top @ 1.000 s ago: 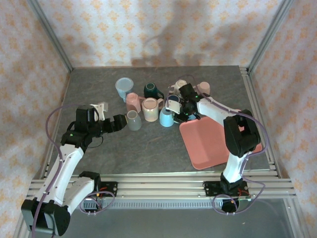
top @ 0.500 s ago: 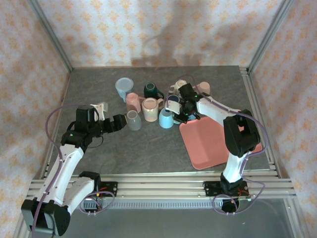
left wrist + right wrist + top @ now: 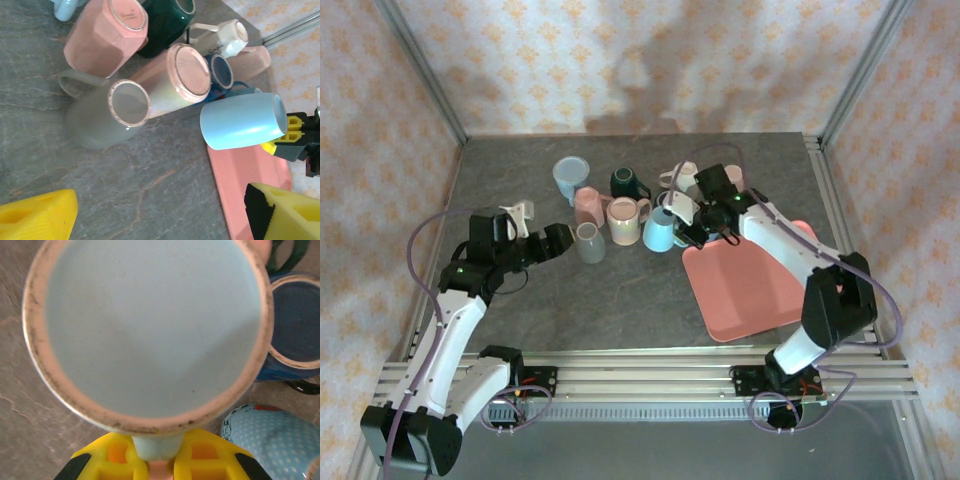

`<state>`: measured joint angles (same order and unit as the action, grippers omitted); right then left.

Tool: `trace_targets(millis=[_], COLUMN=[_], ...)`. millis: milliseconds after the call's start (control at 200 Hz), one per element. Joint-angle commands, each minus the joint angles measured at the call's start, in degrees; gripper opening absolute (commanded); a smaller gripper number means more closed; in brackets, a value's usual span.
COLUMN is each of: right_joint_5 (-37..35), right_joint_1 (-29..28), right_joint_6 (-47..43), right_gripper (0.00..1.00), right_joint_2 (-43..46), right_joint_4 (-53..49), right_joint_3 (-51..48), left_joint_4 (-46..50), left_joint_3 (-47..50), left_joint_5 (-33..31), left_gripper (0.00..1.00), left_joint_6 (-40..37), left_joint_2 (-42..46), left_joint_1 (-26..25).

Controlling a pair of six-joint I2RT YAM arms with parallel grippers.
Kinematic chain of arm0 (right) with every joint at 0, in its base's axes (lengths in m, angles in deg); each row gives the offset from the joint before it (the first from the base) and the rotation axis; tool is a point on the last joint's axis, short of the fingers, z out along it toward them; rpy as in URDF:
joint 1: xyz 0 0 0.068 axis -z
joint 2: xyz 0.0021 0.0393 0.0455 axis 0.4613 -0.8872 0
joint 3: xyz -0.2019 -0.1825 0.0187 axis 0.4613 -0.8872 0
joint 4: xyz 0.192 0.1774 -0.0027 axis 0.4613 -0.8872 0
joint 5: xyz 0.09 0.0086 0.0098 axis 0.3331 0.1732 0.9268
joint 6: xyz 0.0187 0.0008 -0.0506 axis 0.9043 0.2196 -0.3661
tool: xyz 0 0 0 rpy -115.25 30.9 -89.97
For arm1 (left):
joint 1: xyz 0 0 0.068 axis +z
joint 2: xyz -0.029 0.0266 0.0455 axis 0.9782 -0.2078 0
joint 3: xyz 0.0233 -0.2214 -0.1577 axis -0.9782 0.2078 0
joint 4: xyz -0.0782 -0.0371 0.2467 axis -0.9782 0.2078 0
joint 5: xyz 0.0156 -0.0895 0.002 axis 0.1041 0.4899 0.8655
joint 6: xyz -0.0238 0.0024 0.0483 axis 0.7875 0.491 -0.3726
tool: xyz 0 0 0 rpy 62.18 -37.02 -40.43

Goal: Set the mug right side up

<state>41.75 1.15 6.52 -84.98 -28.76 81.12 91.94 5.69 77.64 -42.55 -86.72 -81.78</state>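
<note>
The light blue mug (image 3: 240, 121) is upside down at the right end of the mug cluster, over the seam where the pink tray (image 3: 750, 290) meets the counter (image 3: 600, 300). Its flat base, ringed by a rough unglazed rim, faces the right wrist camera. The right gripper (image 3: 150, 460) is clenched on the mug's handle, which sits pinched between the two yellow pads (image 3: 115, 460). Whether the mug touches the surface below cannot be told.

Just beside it are a navy mug (image 3: 220, 72) and a tall pink mug (image 3: 170, 77), the latter base up. Next to that one stands a grey mug (image 3: 100, 120), also upside down, with its handle pointing away from the cluster. Behind these lie a faceted pink mug (image 3: 105, 35), a dark green mug (image 3: 165, 20) and a white mug (image 3: 225, 37). Another pale blue mug (image 3: 570, 178) sits at the far left of the group.

The left gripper (image 3: 557, 242) hovers low near the grey mug with its jaws spread wide, grasping nothing.
</note>
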Motion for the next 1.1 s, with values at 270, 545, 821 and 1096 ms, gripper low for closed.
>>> trace_targets(millis=[270, 545, 821, 1096], right_joint_5=[4.51, 5.41, 7.12, 9.73], right_joint_1=[-0.37, -0.40, -0.62, -0.78], right_joint_6=[44.32, 74.33, 92.23, 95.10], right_gripper=[0.00, 0.00, 0.00, 0.00], right_joint_2=[13.25, 12.70, 13.13, 13.01], right_joint_4=[9.22, 14.05, 21.97, 23.18], right_joint_3=[7.56, 15.21, 15.05, 14.38], left_joint_4=[-21.18, -33.28, -36.94, -38.74], left_joint_3=[0.95, -0.47, -5.63, -11.35], left_joint_5=[9.37, 3.93, -3.56, -7.03], left_gripper=[0.85, 0.85, 0.79, 0.63], left_joint_6=[27.51, 42.90, 57.07, 62.12], left_joint_2=[1.26, -1.35, -5.53, -12.18], left_joint_1=[-2.99, -12.22, -18.68, -24.31])
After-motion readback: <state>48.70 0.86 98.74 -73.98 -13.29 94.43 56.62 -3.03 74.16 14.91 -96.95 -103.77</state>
